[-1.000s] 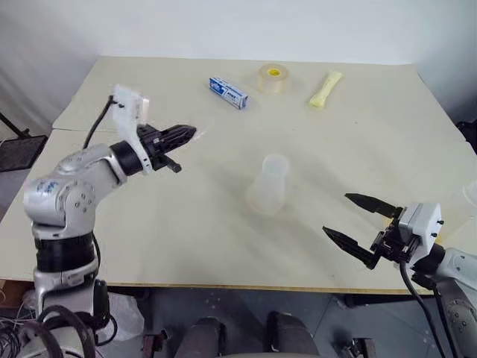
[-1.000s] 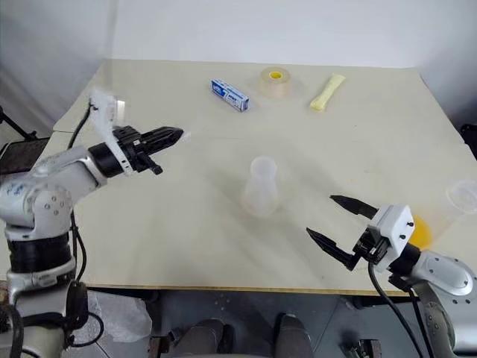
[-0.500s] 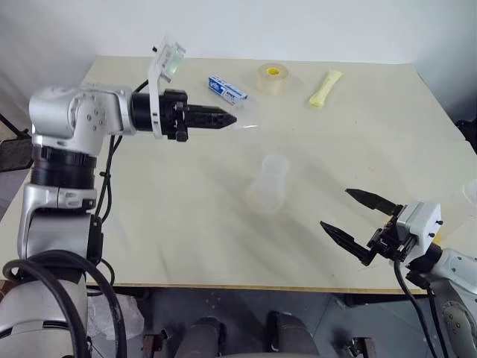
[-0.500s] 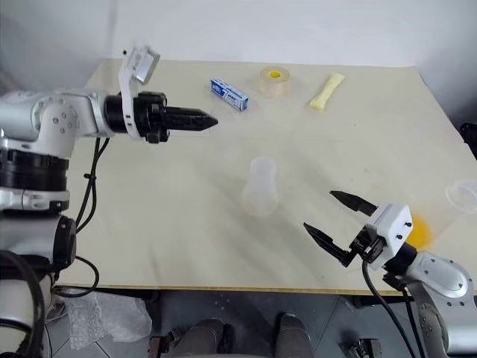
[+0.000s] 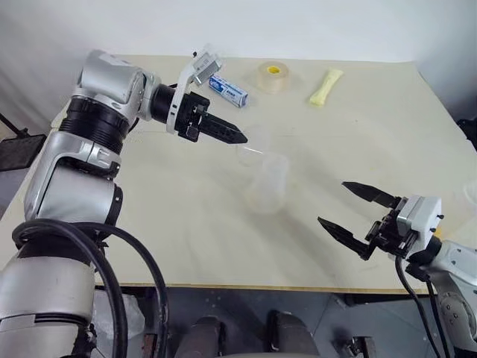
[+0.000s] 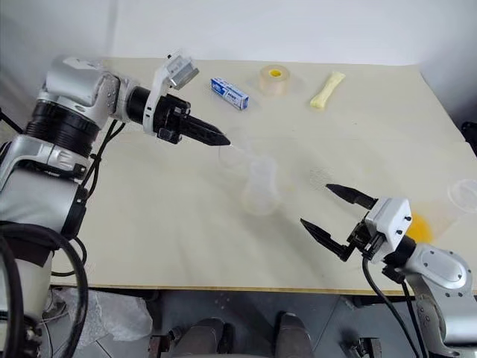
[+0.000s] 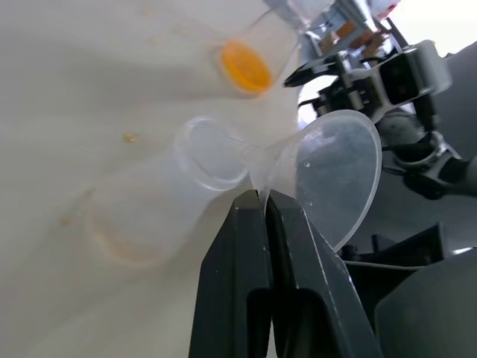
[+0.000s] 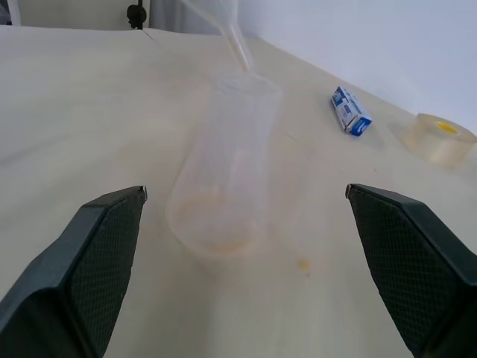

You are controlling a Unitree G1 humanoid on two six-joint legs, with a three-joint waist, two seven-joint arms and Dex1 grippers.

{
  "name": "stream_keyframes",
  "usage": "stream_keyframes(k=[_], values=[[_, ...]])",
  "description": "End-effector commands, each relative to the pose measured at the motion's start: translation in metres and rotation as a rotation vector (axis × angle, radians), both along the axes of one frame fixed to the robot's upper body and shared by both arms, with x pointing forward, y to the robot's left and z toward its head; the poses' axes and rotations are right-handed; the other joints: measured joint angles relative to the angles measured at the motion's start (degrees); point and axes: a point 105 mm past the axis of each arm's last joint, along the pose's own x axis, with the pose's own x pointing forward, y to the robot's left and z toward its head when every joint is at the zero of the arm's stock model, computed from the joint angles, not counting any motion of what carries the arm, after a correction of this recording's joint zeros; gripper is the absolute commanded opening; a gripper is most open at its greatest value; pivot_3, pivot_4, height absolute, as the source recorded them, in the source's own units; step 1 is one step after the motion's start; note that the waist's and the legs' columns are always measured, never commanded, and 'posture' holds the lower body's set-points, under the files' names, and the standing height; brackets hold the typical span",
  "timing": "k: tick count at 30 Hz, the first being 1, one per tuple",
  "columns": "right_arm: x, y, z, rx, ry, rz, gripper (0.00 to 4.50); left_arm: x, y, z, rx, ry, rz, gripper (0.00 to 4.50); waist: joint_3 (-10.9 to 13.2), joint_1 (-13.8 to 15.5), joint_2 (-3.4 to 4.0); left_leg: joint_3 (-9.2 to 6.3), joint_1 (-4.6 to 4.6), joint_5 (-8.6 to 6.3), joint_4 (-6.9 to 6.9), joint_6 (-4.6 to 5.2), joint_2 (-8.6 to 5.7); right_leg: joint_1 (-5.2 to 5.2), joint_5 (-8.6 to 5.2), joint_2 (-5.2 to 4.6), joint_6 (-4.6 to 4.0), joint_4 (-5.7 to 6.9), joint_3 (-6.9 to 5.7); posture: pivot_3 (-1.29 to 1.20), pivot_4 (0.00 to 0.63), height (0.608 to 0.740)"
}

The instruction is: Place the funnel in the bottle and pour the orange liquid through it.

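A: What is the surface showing?

B: A pale cream table is sitting before a white wall, bearing a blue-white box, a tape roll and a pale yellow packet.

A: Materials?

B: The bottle, clear and conical, is standing mid-table. The orange liquid is lying in another clear vessel near the right edge.

A: Arms?

B: The left gripper, angling downward, is pinching the see-through funnel with closed fingers, its stem by the bottle's mouth. The right gripper is spreading its 2 fingers wide, empty, level, facing the bottle.
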Motion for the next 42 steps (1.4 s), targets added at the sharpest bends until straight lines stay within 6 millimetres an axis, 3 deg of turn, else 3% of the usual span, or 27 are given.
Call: stream_keyframes(k=[1, 6, 28, 32, 42], values=[[-0.004, 0.0, 0.013, -0.011, -0.048, 0.025, 4.5, -0.009, -0.009, 0.017, -0.035, -0.009, -0.105, 0.04, 0.0, 0.0, 0.0, -0.03, -0.17, 0.0, 0.1, 0.0, 0.0, -0.13, 0.01, 0.0, 0.02, 0.01, -0.02, 0.0, 0.15, 0.74], [-0.006, 0.002, 0.015, -0.012, -0.052, 0.034, 4.5, -0.008, -0.017, 0.016, 0.003, -0.018, -0.121, 0.04, 0.0, -0.1, -0.03, 0.02, -0.52, 0.02, 0.21, 0.05, -0.11, -0.59, 0.03, -0.1, 0.05, 0.35, 0.03, 0.0, 0.15, 0.74], [-0.003, 0.007, 0.023, -0.026, -0.088, 0.036, 4.5, 0.001, -0.039, 0.004, 0.236, -0.159, -0.192, 0.04, 0.0, 0.0, -0.04, 0.07, -0.52, 0.05, 0.24, 0.1, -0.15, -0.6, 0.03, -0.12, 0.06, 0.41, 0.06, 0.0, 0.15, 0.74], [-0.005, 0.006, 0.023, -0.031, -0.092, 0.028, 4.5, 0.0, -0.044, 0.007, 0.225, -0.172, -0.2, 0.94, 0.0, 0.0, -0.06, 0.08, -0.52, 0.05, 0.25, 0.11, -0.17, -0.61, 0.03, -0.13, 0.06, 0.42, 0.06, 0.0, 0.15, 0.74], [-0.013, 0.004, 0.025, -0.036, -0.098, 0.002, 4.5, 0.001, -0.039, 0.024, 0.135, -0.217, -0.195, 4.23, 0.1, -0.1, -0.06, 0.09, -0.55, 0.05, 0.26, 0.11, -0.17, -0.65, 0.04, -0.13, 0.07, 0.46, 0.06, 0.0, 0.15, 0.74]])
